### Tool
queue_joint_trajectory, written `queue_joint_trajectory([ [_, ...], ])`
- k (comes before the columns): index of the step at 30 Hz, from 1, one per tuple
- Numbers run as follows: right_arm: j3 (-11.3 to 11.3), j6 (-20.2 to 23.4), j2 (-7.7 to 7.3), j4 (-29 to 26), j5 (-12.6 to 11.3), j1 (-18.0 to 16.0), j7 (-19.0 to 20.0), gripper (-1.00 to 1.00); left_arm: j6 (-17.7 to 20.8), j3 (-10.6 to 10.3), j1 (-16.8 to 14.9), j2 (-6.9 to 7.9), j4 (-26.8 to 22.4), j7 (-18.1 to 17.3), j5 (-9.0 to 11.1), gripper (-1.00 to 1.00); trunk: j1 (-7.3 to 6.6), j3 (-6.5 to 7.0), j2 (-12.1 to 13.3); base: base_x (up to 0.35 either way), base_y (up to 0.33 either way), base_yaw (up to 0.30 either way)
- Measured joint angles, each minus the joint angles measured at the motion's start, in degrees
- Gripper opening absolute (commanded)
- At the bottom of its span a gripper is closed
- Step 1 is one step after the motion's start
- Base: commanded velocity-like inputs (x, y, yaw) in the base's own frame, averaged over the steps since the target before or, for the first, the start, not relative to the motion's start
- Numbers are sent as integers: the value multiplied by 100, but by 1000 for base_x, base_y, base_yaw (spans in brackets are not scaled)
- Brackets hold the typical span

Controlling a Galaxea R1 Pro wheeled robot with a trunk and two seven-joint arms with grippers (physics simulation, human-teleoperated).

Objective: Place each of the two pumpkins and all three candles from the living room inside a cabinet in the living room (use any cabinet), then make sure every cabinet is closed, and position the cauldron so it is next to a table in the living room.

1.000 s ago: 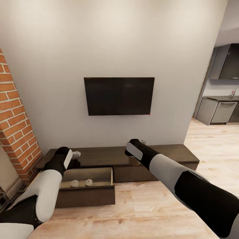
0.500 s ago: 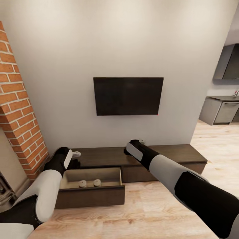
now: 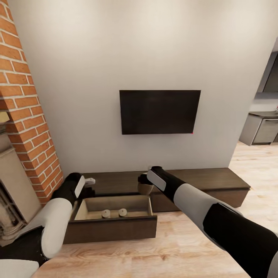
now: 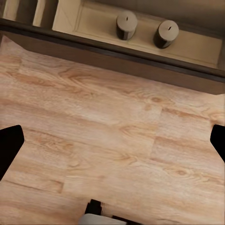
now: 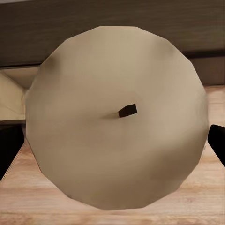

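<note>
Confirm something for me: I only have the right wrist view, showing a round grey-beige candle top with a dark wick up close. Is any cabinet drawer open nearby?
Observer: Yes. In the head view the held candle is near the right end of a pulled-out drawer of the long dark-brown wooden cabinet.
Operator: Anything inside?
Observer: Two stubby grey-beige candles, upright, side by side.
Operator: And the left gripper?
Observer: The left gripper is open and empty, over the wooden floor in front of that drawer.
</note>
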Motion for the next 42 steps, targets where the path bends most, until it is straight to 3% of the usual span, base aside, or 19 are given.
queue_joint_trajectory([
  [8, 3, -128, 0, 1, 3, 37, 81, -100, -4, 7, 0, 6, 61, -424, 137, 100, 0, 0, 0, 0, 324, 0],
  [27, 3, -357, 0, 7, -11, 73, 76, -100, -4, 1, 0, 9, 62, -482, 152, 100, -1, 0, -1, 118, 323, 0],
  [30, 37, -758, 0, 222, 59, 110, 81, -100, -4, 2, 0, -25, 63, -461, 187, 100, -2, 0, -1, 156, 299, 0],
  [31, 49, -1140, 0, 252, 84, 116, 83, -100, -3, 0, 0, -43, 49, -452, 324, 100, -1, 1, 0, 202, 277, 0],
  [42, 43, -1541, 0, 398, -21, 465, 90, -100, 28, 7, 0, -56, -4, -461, 391, 100, -3, -1, -1, 301, 103, 0],
])
